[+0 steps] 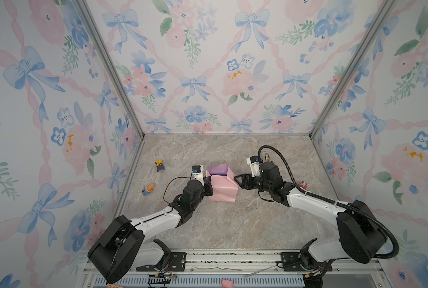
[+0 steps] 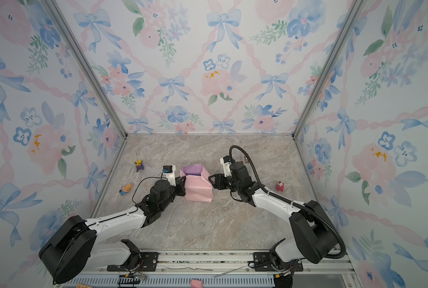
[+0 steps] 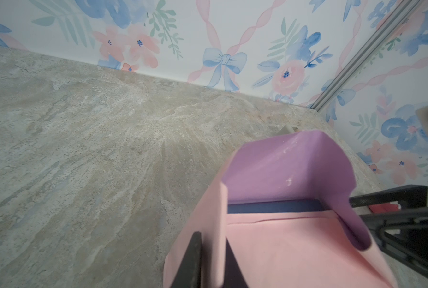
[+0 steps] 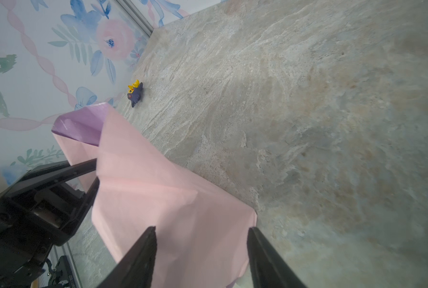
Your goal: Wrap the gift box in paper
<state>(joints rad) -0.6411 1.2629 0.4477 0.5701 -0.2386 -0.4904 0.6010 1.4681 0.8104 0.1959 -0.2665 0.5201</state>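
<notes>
The paper (image 1: 223, 187) (image 2: 198, 187) is folded round the gift box in mid-table, pink face out, with a lilac flap (image 3: 290, 164) standing up at the far end. Only a navy strip of the gift box (image 3: 275, 207) shows under that flap. My left gripper (image 1: 208, 184) (image 3: 213, 259) is at the parcel's left side, shut on an upright pink fold of the paper. My right gripper (image 1: 236, 180) (image 4: 203, 249) is at the parcel's right side, open, with the pink paper (image 4: 158, 187) just ahead of its spread fingers; I cannot tell whether they touch it.
A purple and yellow toy figure (image 1: 160, 165) (image 4: 134, 93) and an orange one (image 1: 148, 189) lie left of the parcel. A red toy (image 2: 279, 186) stands to the right, behind my right arm. Floral walls close in three sides of the marble table (image 1: 233, 224).
</notes>
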